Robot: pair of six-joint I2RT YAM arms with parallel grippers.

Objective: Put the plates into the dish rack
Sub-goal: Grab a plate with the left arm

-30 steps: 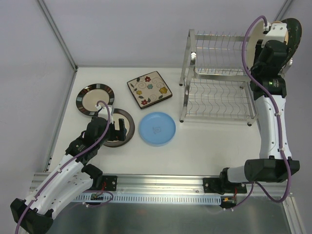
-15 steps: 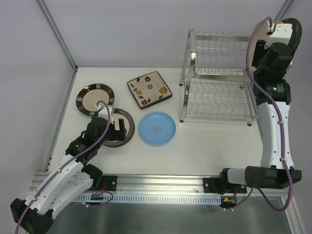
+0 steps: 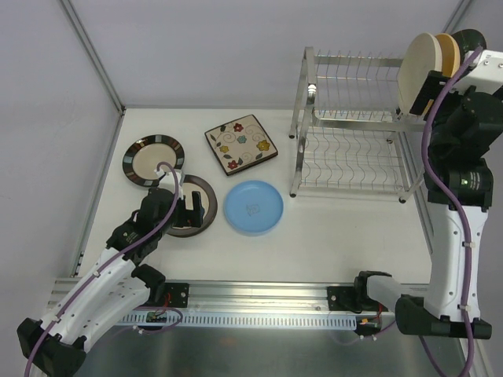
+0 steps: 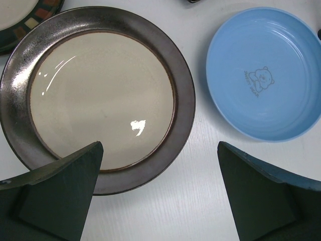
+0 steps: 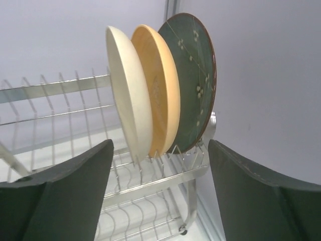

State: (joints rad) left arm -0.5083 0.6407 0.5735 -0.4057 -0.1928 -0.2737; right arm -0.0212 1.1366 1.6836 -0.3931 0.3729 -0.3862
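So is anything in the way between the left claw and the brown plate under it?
No, nothing visible. The left gripper hangs open right above the brown-rimmed plate, with only air between; the blue plate lies beside it.

The left gripper (image 4: 159,148) hangs low, jaws spread wide; the right gripper (image 5: 160,145), high on its upright arm (image 3: 452,236), seems open too.

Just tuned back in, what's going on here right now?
Three plates stand in the dish rack's upper shelf: the cream plate, tan plate and dark green plate. The right gripper is open, facing them, holding nothing. The left gripper hangs open over the brown-rimmed plate on the table, not gripping it. The blue plate, square floral plate and striped-rim plate also lie on the table, not yet loaded.
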